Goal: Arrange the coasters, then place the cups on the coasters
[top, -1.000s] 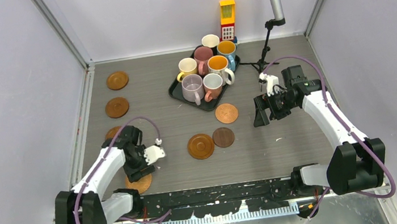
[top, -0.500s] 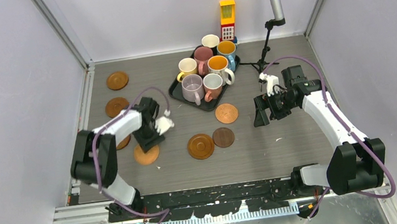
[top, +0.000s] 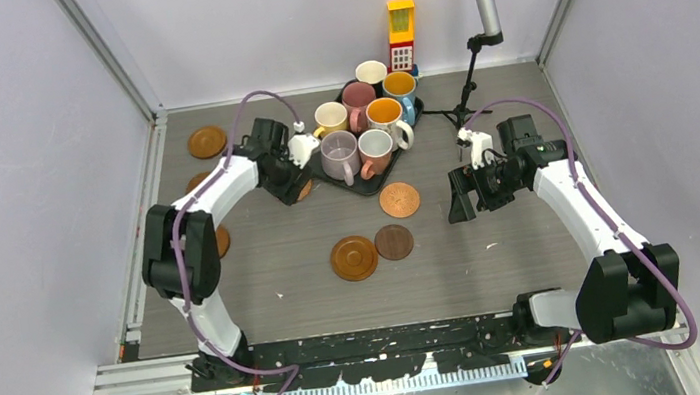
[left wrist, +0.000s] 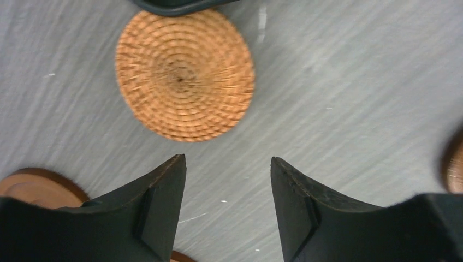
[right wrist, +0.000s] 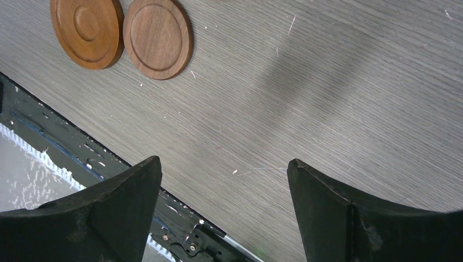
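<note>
you're early in the task. the coasters (top: 206, 142) lie scattered, some down the left side and three near the centre, none under a cup. the left gripper (left wrist: 226, 164) hangs with jaws apart and empty, just short of a woven coaster (left wrist: 184, 75) lying beside the tray (top: 357, 186). all the cups (top: 382, 113) stand in the tray. the right gripper (right wrist: 223, 161) is spread wide and empty above the table (right wrist: 327, 82). no writing is readable.

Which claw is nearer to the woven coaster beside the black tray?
Left. The left claw hovers right by the woven coaster; the right claw is far across the table.
</note>
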Controlling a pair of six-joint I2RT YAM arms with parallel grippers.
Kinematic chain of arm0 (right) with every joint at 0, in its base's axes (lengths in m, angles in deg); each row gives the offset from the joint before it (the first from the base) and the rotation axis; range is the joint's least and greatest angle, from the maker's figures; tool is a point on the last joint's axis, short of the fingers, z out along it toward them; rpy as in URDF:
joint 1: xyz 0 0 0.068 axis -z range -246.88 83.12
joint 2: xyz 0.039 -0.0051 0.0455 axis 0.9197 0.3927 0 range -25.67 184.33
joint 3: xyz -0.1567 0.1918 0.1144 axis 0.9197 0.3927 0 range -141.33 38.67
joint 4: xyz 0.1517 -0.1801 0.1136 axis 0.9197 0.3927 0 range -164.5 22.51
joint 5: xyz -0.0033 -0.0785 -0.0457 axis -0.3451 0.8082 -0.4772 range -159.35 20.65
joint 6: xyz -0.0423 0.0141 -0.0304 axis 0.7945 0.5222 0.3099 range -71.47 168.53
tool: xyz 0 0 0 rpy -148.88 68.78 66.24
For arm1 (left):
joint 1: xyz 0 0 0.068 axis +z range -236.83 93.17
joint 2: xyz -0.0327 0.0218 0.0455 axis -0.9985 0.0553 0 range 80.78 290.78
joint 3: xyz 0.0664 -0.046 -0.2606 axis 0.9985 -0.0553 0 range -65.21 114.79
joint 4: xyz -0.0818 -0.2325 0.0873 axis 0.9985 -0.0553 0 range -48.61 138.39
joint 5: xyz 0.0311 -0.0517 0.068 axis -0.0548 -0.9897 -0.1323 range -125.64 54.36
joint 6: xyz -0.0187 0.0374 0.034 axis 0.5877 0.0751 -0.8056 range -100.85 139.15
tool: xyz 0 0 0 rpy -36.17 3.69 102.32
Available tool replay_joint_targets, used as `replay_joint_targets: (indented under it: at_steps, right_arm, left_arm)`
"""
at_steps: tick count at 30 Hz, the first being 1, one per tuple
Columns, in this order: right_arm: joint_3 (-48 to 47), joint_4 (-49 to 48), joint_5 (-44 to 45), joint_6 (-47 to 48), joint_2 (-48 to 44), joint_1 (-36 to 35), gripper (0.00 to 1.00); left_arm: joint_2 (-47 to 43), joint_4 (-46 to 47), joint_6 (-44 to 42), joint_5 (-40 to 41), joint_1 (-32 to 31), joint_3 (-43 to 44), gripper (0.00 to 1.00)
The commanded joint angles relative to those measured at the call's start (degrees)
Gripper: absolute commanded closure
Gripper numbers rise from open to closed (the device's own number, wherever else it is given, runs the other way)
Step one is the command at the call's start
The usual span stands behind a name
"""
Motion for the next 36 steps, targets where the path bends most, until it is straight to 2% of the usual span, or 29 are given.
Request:
replay_joint_targets:
  at_steps: [1, 6, 12, 22, 27, 30, 36]
  right_arm:
    - [-0.97, -0.97, -0.38, 0.62, -1.2, 0.3, 0.11]
    - [-1.07, -0.95, -0.55, 0.48, -1.31, 0.23, 0.11]
    - [-0.89, -1.02, -0.08, 0.47, -1.84, 0.38, 0.11]
    - [-0.88, -0.95, 0.44, 0.41, -2.03, 0.39, 0.11]
    - [-0.88, -0.99, 0.78, 0.3, -1.85, 0.45, 0.11]
    - [-1.01, -1.01, 1.08, 0.51, -2.14, 0.42, 0.11]
    - [-1.24, -1.01, 1.47, 0.76, -2.03, 0.47, 0.11]
  left_arm:
    - [-6.07, -1.42, 6.1, -7.56, -3.67, -3.31, 0.37]
    - [-7.94, 1.57, 9.13, -7.86, -10.73, -8.27, 0.31]
    - [-4.34, 2.45, 9.57, -4.84, -17.02, -7.54, 0.28]
    - [-0.47, 1.2, 4.81, -1.06, -24.34, -8.22, 0.23]
    - [0.75, -0.01, 4.46, 1.14, -24.5, -9.38, 0.33]
    - [-1.37, 0.07, 2.94, 2.28, -24.31, -12.56, 0.39]
    - [-7.82, -1.61, 0.46, 2.12, -20.46, -20.21, 0.42]
